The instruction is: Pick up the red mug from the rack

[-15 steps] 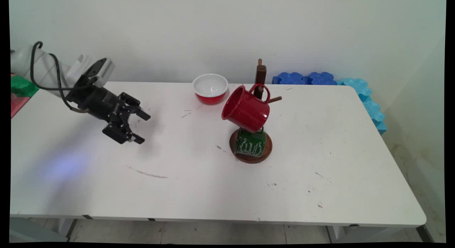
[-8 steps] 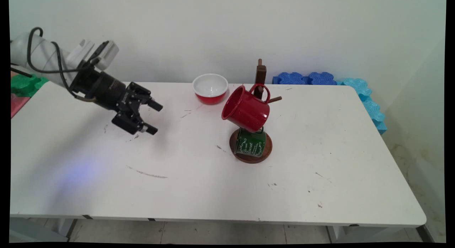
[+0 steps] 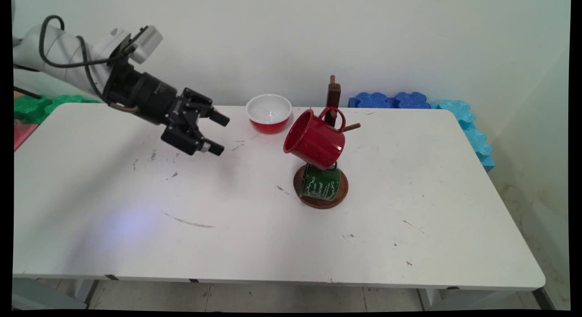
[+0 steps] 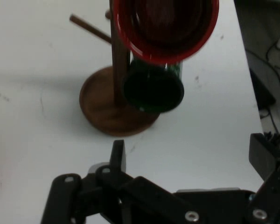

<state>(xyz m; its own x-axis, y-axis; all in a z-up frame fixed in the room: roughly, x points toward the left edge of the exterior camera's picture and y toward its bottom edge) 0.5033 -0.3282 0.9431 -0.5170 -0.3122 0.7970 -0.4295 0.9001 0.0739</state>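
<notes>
The gripper (image 3: 217, 133), jaws apart and empty, hangs above the table (image 3: 254, 235), aimed at the mug tree (image 3: 333, 98). The red mug (image 3: 314, 139) and green mug (image 3: 321, 184) hang there by their handles.

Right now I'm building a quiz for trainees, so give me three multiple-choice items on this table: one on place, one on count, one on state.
1. Where does the bowl sit?
A. by the far edge
B. on the stand's base
C. at the near edge

2. How many mugs hang on the stand?
A. one
B. two
C. three

3. How is the end effector?
A. shut on a mug
B. open, holding nothing
C. resting in the bowl

Answers:
1 A, it stands near the wall.
2 B, a red mug above a green mug.
3 B, its fingers stand apart in the air.
</notes>
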